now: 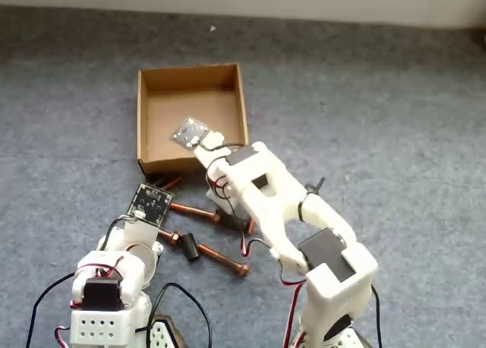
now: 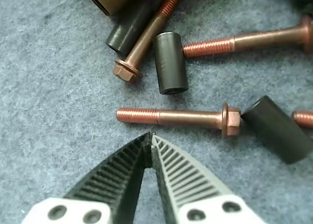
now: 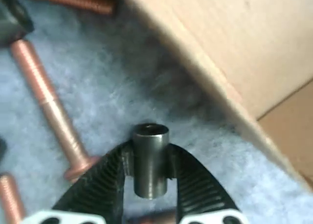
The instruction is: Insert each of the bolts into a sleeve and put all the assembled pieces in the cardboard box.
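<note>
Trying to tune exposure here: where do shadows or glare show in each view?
High view: even, soft light, faint shade inside the cardboard box. Left wrist view: mild sheen along the bolt and black sleeve, no hard glare. Right wrist view: dark shadow on the carpet beside the box wall; held sleeve rim glints.

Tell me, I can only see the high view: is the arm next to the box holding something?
Observer: Yes. The right gripper is shut on a black sleeve, held just outside the cardboard box.
Operator: What about the other arm, does it have a bolt?
Observer: No. The left gripper is shut and empty, with its tips close to a bolt lying on the carpet.
</note>
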Robot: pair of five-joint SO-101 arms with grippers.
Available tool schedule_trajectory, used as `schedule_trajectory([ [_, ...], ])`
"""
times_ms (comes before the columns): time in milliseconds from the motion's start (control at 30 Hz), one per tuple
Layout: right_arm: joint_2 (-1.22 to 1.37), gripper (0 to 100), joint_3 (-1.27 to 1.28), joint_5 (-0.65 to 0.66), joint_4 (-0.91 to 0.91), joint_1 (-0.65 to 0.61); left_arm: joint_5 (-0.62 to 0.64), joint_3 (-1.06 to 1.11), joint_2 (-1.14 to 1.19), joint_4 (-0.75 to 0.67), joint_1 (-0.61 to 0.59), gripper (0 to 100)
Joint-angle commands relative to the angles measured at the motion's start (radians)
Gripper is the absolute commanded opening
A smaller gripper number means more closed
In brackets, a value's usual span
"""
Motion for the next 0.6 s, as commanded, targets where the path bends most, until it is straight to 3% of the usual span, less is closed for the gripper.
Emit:
schedule_trajectory([
  [0,-0.186,0.5,-0.013,0.0,0.074,0.018,-0.002,0.019,-0.002,0.003,-0.005,1],
  [567,-0.866,0.5,0.375,-0.238,0.177,0.317,-0.002,0.019,-0.002,0.003,-0.005,1],
])
